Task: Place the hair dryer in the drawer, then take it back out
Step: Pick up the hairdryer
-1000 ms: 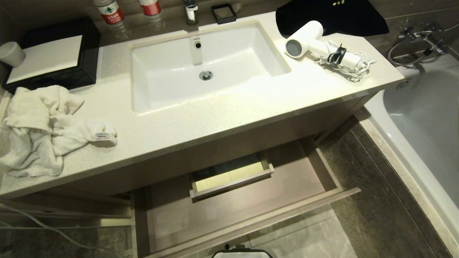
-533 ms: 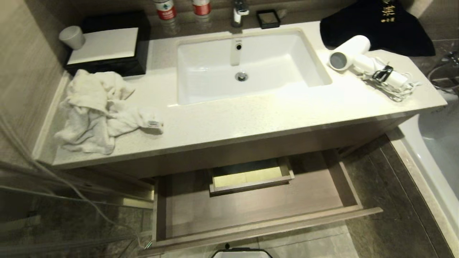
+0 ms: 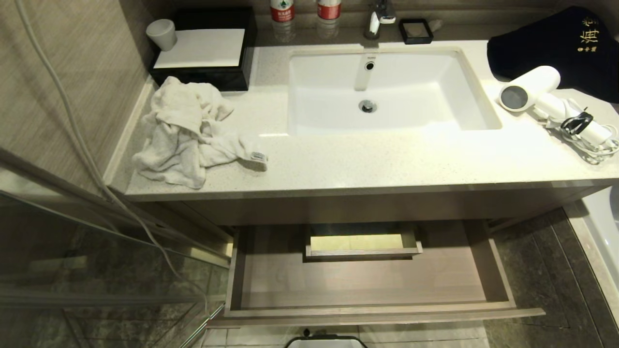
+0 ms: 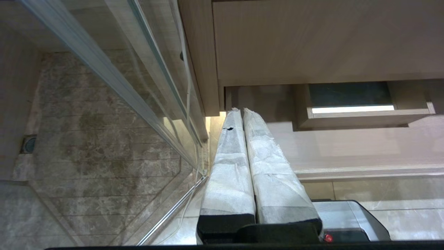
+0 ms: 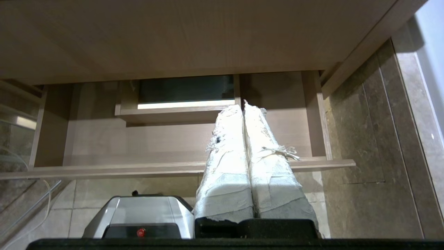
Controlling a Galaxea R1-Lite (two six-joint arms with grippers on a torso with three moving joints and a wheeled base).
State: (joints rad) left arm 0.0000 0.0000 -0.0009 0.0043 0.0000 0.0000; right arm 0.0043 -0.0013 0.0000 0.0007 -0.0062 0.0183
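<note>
The white hair dryer (image 3: 529, 89) lies on the countertop (image 3: 362, 159) at the far right, its dark round opening facing the sink, its cord bundled beside the handle. Below the counter the light wood drawer (image 3: 367, 285) stands pulled out with nothing lying in it, a boxed cut-out (image 3: 361, 244) at its back. Neither arm shows in the head view. My left gripper (image 4: 241, 111) is shut and empty, low in front of the drawer's left end (image 4: 364, 146). Shut and empty too, my right gripper (image 5: 242, 106) points at the drawer's right part (image 5: 104, 146).
A crumpled white towel (image 3: 188, 130) lies on the counter's left, a black tray (image 3: 203, 50) with a cup behind it. The sink (image 3: 387, 92) is in the middle, a black cloth (image 3: 556, 43) at back right. A glass shower screen (image 3: 72, 251) stands left, a bathtub edge (image 3: 602, 227) right.
The whole head view has swung: counter, sink and drawer have shifted right in the picture and now sit square. The things themselves have not moved.
</note>
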